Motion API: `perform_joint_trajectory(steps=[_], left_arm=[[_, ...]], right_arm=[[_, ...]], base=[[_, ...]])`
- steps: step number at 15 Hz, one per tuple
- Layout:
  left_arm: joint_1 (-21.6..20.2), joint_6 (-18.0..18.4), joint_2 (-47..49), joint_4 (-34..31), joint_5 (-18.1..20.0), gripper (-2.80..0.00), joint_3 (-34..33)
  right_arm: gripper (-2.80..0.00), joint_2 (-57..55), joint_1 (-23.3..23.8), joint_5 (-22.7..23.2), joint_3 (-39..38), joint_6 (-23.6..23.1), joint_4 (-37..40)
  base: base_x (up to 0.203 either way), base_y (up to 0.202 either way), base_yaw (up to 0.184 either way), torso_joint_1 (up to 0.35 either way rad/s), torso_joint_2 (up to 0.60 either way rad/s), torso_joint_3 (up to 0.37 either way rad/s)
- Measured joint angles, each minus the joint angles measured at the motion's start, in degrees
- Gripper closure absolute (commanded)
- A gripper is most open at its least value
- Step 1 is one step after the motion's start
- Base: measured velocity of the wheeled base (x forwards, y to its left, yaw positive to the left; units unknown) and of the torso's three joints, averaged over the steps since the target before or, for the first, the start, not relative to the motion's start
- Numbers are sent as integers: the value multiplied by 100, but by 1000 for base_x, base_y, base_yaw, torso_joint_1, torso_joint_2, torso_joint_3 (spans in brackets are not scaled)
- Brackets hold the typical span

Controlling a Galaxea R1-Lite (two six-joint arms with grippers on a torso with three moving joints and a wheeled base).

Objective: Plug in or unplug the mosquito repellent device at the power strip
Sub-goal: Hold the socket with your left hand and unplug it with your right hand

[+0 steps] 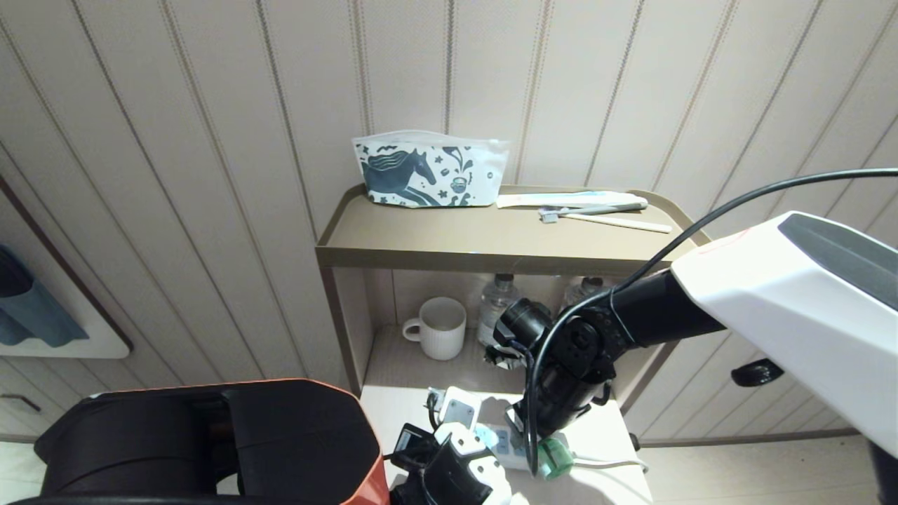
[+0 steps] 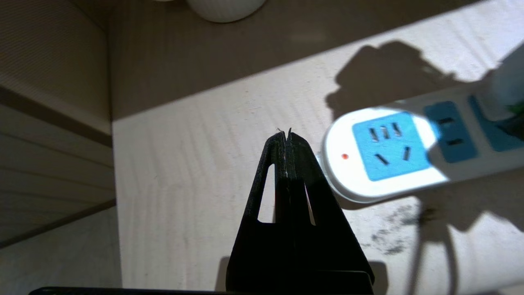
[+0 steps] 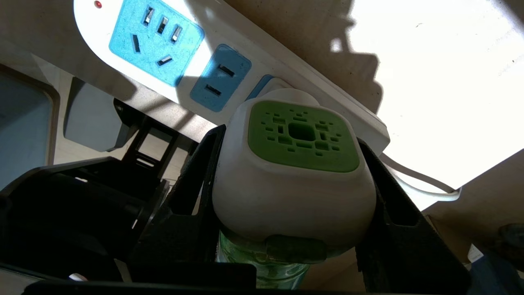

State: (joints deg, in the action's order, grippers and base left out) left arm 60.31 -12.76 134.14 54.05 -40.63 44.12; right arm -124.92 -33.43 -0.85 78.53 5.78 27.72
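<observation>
The mosquito repellent device (image 3: 294,172) has a white head with a green vented face and a green bottle under it. My right gripper (image 3: 290,139) is shut on its head, one finger on each side. The device sits against the end socket of the white power strip (image 3: 94,24); its plug is hidden. From the head view the device (image 1: 556,457) shows green beside the power strip (image 1: 499,442) on the lower shelf. My left gripper (image 2: 286,133) is shut and holds nothing, hovering just off the strip's rounded free end (image 2: 339,164).
A white mug (image 1: 440,327) and clear water bottles (image 1: 497,301) stand at the back of the lower shelf. On the top shelf (image 1: 491,259) lie a horse-print pouch (image 1: 428,172) and a toothbrush (image 1: 596,207). The strip's cord (image 3: 421,180) trails off its far end.
</observation>
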Motion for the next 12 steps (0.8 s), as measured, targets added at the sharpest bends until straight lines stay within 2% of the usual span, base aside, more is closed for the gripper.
perform_joint_trajectory(steps=[2, 5, 12], left_arm=[[4, -118, 75, 9, -315, 0, 48], [104, -394, 195, 38, -520, 0, 279], [424, -501, 466, 339, -558, 0, 515]], right_arm=[[0, 2, 5, 55, 13, -2, 0], [0, 2, 5, 63, 32, -1, 0], [0, -16, 5, 61, 77, 11, 0]], base=[[0, 0, 0, 0, 0, 0], [0, 0, 0, 0, 0, 0], [0, 0, 0, 0, 0, 0]])
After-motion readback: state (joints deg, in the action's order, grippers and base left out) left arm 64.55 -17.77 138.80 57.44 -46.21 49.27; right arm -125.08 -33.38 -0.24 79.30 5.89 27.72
